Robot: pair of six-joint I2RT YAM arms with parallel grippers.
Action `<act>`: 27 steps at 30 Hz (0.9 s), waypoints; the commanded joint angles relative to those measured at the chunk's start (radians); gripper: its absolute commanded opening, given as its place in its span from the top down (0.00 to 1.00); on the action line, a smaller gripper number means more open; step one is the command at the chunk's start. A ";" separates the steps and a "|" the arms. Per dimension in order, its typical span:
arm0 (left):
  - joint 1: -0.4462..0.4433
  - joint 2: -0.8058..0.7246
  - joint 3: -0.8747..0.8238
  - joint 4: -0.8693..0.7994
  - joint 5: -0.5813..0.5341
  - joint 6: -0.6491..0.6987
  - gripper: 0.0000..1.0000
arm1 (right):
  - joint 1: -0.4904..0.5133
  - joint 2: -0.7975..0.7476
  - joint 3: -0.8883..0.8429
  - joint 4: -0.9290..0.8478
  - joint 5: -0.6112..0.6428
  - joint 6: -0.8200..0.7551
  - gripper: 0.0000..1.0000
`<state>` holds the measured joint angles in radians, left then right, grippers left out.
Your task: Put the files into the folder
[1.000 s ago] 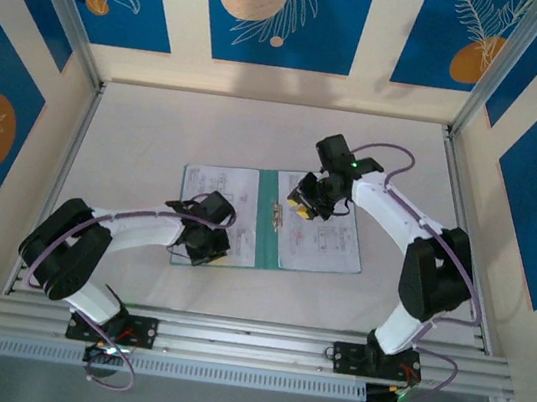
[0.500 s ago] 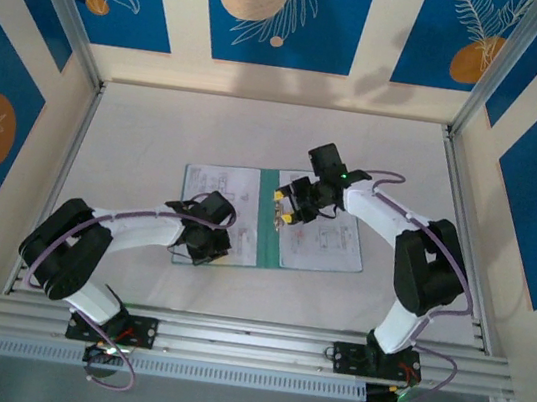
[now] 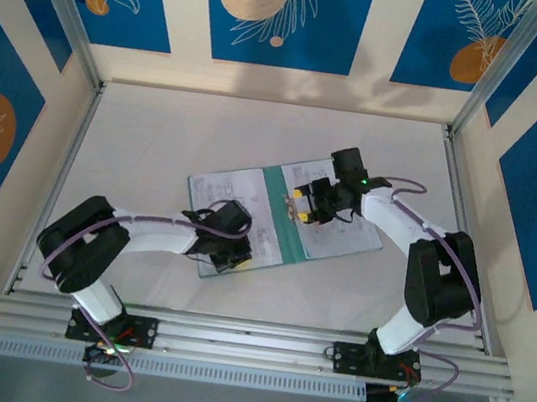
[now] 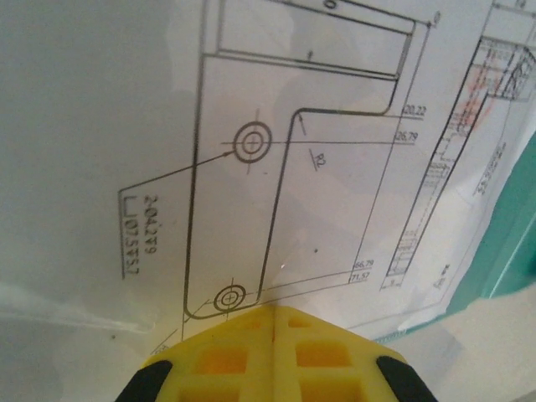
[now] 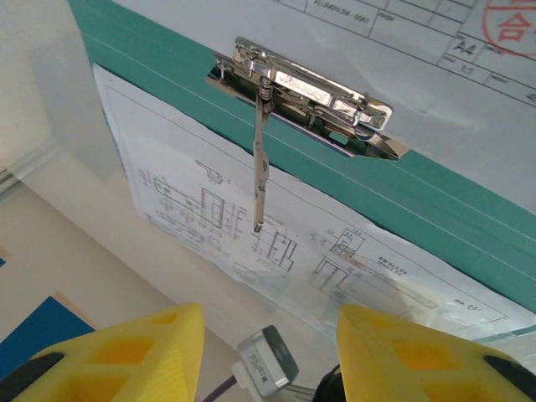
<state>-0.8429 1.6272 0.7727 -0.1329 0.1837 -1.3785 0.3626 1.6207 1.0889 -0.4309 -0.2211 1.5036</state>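
Nearest me, my left hand [image 4: 275, 325] had its fingers together, tips down on the files [image 4: 276, 167], on the printed sheet lying over the left cover of the open folder [image 5: 469, 209]. The folder lay flat on the table [image 3: 180, 117], askew to its edges, with the spine between my two hands.

Risk noted: one closed tip is a small hold on thin paper. In my judgement, any sideways drag would slide or wrinkle that sheet, or swing the whole folder on the smooth table.

Further out, my right hand [image 5: 268, 320] hung with fingers apart and nothing between them, just above the spine and its metal clip [image 5: 306, 88]. The clip's lever [image 5: 259, 167] stood raised. Sheets lay on either side of the clip; whether any edge sat under it I could not tell.

Risk noted: a knock to the lever might snap the clip down with no paper under it, or crease an edge.

Obstruction: my left wrist sat near any path of the right hand across the left sheet. Beyond, the table ran to the blue patterned wall panels [image 3: 277, 10], well apart from the work.
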 commanded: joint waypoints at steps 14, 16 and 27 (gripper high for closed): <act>-0.099 0.190 0.118 0.108 0.073 -0.038 1.00 | -0.090 0.019 -0.038 0.056 -0.075 -0.158 0.53; -0.099 0.188 0.114 0.105 0.070 -0.038 1.00 | -0.090 0.040 -0.023 0.058 -0.082 -0.168 0.53; -0.098 0.186 0.115 0.092 0.064 -0.031 1.00 | -0.074 0.133 0.057 0.056 -0.096 -0.190 0.57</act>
<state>-0.9318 1.7863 0.8909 0.0143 0.2550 -1.4124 0.2817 1.7405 1.1095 -0.3660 -0.2893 1.3346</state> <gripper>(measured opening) 0.040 0.429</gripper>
